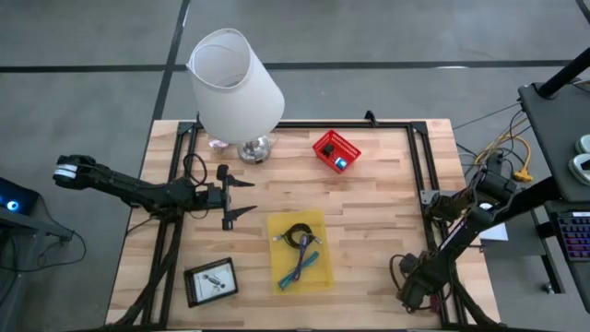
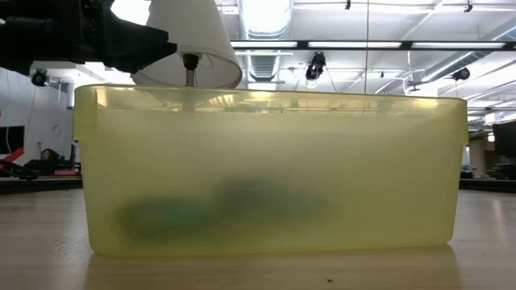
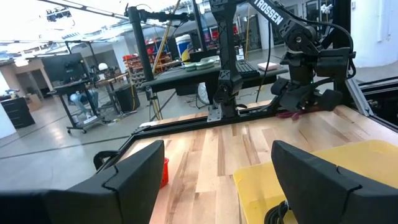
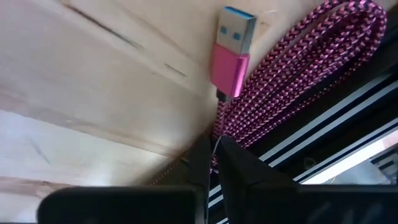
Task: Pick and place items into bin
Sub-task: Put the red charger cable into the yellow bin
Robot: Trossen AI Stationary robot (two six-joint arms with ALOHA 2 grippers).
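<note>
A pink braided cable (image 4: 298, 81) is seen coiled at the tabletop's (image 1: 369, 231) right edge, against the black frame rail (image 4: 323, 143); its pink USB plug (image 4: 231, 53) lies on bare wood. The right pincer (image 4: 211, 163) is pressed together beside that cable, down low by the rail, w/ little room on that side.

The yellow bin (image 1: 300, 251) sits near mid-tabletop, toward the front; inside, 1 black coiled cable (image 1: 297, 234) and teal + purple strips (image 1: 301, 266) are seen, approx. 2-3, count not sure. Open wood is left between bin and right edge.

The left pincer (image 1: 241, 196) hovers just left of the bin, spread wide, holding nothing.

Elsewhere: 1 red basket (image 1: 335, 150), 1 white lamp (image 1: 235, 88), 1 dark tray (image 1: 211, 281) at front left.
</note>
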